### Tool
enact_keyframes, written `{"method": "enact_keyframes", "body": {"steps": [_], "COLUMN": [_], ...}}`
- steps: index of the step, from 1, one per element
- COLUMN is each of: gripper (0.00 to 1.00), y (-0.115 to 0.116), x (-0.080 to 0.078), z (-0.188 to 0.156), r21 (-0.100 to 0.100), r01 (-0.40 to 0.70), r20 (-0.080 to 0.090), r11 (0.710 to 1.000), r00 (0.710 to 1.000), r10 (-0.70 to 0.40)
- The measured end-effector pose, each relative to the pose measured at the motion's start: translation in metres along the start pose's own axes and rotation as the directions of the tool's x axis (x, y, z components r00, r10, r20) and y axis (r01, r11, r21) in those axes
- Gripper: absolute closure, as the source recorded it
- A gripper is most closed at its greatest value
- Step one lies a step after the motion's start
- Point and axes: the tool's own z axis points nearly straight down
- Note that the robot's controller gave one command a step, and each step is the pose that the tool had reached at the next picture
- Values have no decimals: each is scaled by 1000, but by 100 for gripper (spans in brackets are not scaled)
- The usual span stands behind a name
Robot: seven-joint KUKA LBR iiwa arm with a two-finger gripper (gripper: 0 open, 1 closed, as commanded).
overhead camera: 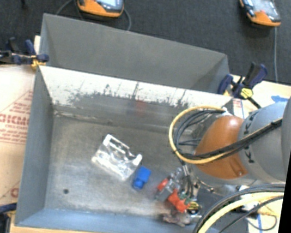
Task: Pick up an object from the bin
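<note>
Nearest us, by the front wall of the bin [36, 139] at its right end, lies a small dark lump [175, 219]. Just beyond it the gripper [179, 193] hangs low over a red piece [177, 200]; we cannot tell whether it is open or closed. To its left sits a blue block [141, 178], then a clear plastic piece [116, 157].
</note>
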Motion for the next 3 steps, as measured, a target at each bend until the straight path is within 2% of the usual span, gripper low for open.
{"method": "enact_keyframes", "body": {"steps": [2, 3], "gripper": [100, 100], "y": [0, 1], "x": [-3, -4], "z": [-43, -50], "r21": [-3, -3], "r01": [9, 14], "r20": [3, 3], "r11": [1000, 1000], "r00": [1000, 1000], "r10": [-9, -14]}}
